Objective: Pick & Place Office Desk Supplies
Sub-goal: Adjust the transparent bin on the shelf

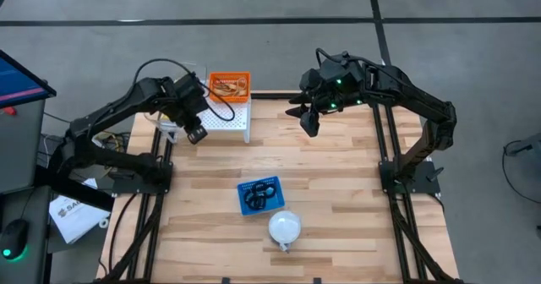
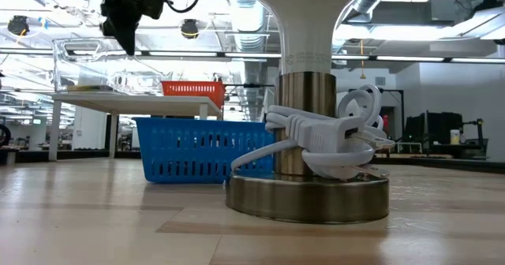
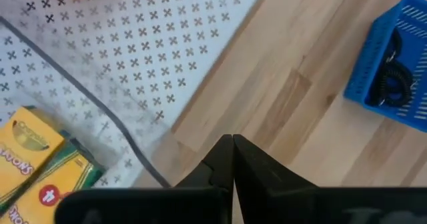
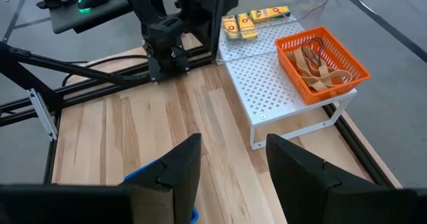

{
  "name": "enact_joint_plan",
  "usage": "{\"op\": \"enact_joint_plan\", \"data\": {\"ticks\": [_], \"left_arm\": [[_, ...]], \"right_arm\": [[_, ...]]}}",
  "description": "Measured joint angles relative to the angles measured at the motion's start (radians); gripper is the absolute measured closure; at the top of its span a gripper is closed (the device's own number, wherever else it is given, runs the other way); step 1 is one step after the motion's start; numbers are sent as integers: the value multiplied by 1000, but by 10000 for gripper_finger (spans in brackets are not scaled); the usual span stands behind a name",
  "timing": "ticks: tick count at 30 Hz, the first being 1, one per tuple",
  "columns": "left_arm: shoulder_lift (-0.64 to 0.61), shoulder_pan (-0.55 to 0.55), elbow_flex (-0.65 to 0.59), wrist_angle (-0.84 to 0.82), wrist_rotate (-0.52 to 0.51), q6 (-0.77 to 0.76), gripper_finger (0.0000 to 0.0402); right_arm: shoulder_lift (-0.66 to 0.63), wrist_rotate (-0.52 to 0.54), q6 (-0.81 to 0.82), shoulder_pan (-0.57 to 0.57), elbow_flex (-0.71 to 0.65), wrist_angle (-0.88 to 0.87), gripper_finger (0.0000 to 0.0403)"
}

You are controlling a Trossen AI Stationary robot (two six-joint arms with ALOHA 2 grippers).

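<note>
Wooden surface (image 1: 338,182) seen from above, with a white perforated shelf (image 1: 226,117) at its far edge, toward the left. On the shelf's far right corner, an orange basket (image 1: 230,84) – tan rubber-band loops (image 4: 319,69) piled inside, plainly visible from the right wrist. Also on the shelf, at the end nearest the left arm, yellow crayon boxes (image 3: 37,171). Near the middle of the surface, a small blue basket (image 1: 259,194) holding black coiled rings (image 3: 393,84); just beside it, toward the near edge, a white dome-shaped object (image 1: 285,227) on a metal base with a white cord wrapped round it (looming large in the low view). Left end effector (image 1: 196,133) hanging above the near left edge of the shelf, fingers pressed fully together, nothing between them. Right end effector (image 1: 309,122) raised over the far part of the surface, to the right of the shelf and well apart from both baskets – fingers parted with a clear gap, holding nothing. No contact between either end effector and any of the supplies.
</note>
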Motion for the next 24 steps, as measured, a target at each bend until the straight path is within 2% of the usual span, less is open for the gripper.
{"op": "enact_joint_plan", "data": {"ticks": [11,24], "left_arm": [[-47,0,0,-92,45,2,401],[7,18,0,-89,-1,100,401]], "right_arm": [[0,0,0,0,0,-3,237],[0,0,22,8,0,-3,237]]}}
